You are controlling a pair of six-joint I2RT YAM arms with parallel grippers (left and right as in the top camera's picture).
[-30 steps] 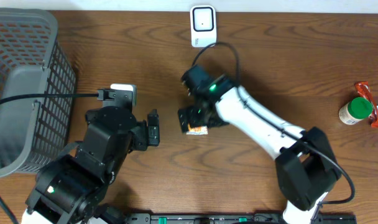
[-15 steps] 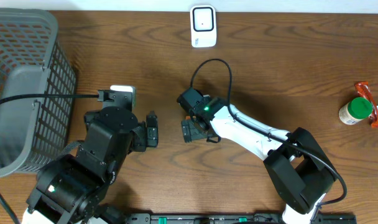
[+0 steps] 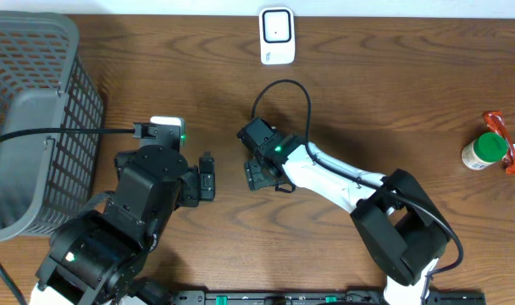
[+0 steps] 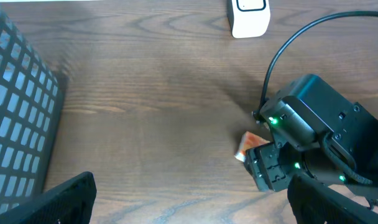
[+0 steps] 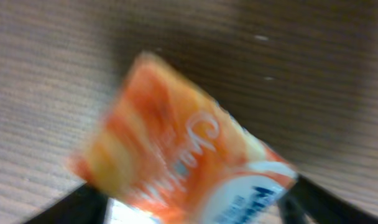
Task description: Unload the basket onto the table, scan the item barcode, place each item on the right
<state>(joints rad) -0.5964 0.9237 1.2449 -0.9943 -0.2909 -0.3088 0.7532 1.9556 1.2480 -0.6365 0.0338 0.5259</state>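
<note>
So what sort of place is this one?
Likely a mock checkout bench: a wooden table with a grey mesh basket, a small white scanner-like unit, and grocery items such as an orange packet.

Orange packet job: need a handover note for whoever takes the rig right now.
Left hand: open, empty, just left of the packet.
Right hand: down over the orange packet, a finger on either side; can't confirm a grip from the views.
White device, probably the scanner: upright at the far edge, apart from the packet.
Done: right hand is at the packet.
Left: secure the grip, lift, and turn the barcode toward the device.
</note>
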